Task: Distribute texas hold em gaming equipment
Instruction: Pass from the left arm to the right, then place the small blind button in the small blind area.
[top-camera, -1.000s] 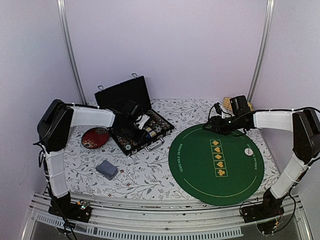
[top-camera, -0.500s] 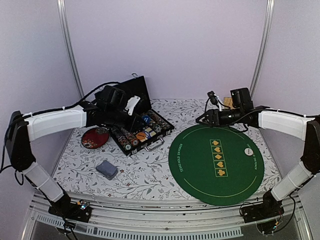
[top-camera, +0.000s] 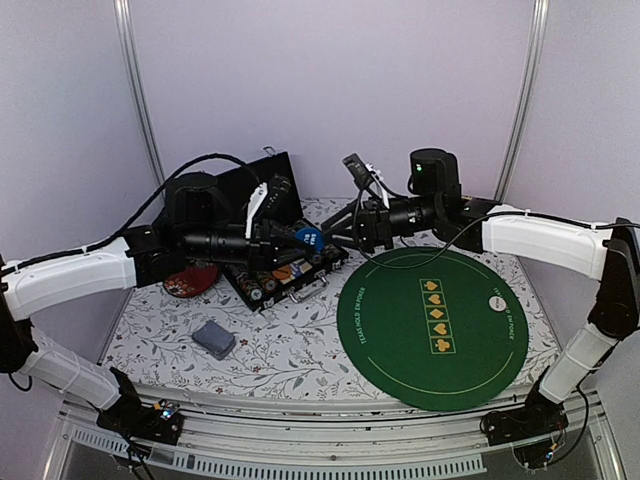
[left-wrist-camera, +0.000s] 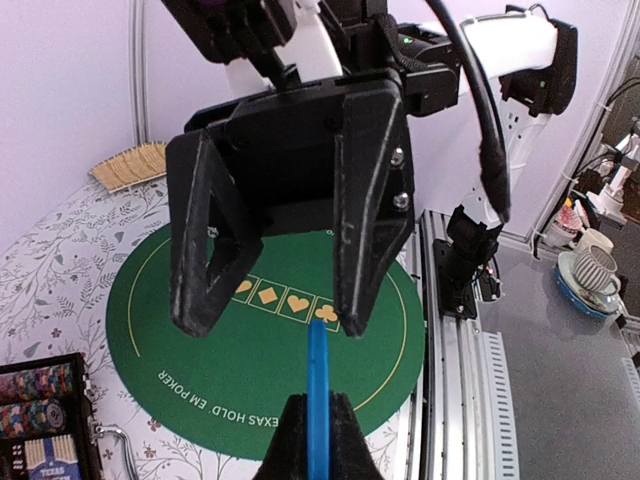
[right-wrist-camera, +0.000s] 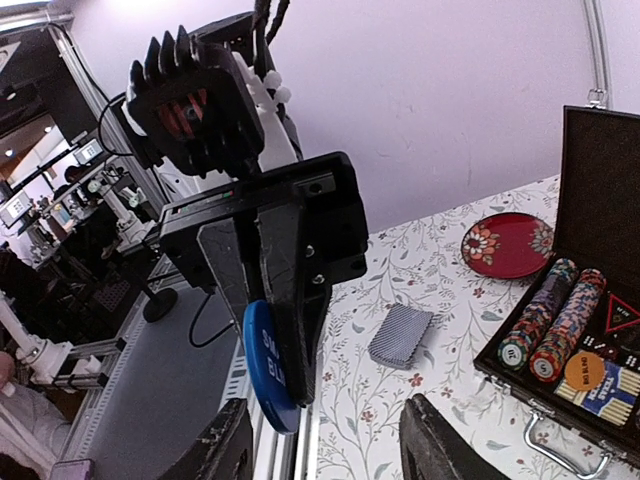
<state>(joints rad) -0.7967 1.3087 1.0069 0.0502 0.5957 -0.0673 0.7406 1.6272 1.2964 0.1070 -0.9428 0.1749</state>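
Note:
My left gripper (top-camera: 298, 240) is shut on a blue button disc (top-camera: 309, 238) and holds it in the air over the black case's right end. In the left wrist view the disc (left-wrist-camera: 318, 385) stands edge-on between my jaws. My right gripper (top-camera: 338, 228) is open and faces the disc from the right, its two fingers (left-wrist-camera: 365, 230) spread on either side of it, not touching. The right wrist view shows the disc (right-wrist-camera: 268, 372) in the left gripper (right-wrist-camera: 290, 330). A grey-blue card deck (top-camera: 213, 338) lies on the cloth. A white button (top-camera: 496, 301) lies on the green mat (top-camera: 400, 330).
The open black case (top-camera: 262, 195) holds rows of striped chips (right-wrist-camera: 560, 320) and an orange disc (right-wrist-camera: 583, 370). The dark-red dish (top-camera: 185, 282) is partly hidden under my left arm. A straw brush (left-wrist-camera: 128, 166) lies at the far right.
My left arm has lifted the blue disc out of the case and swung it right. My right arm has moved left from the mat's far edge to face it, jaws open.

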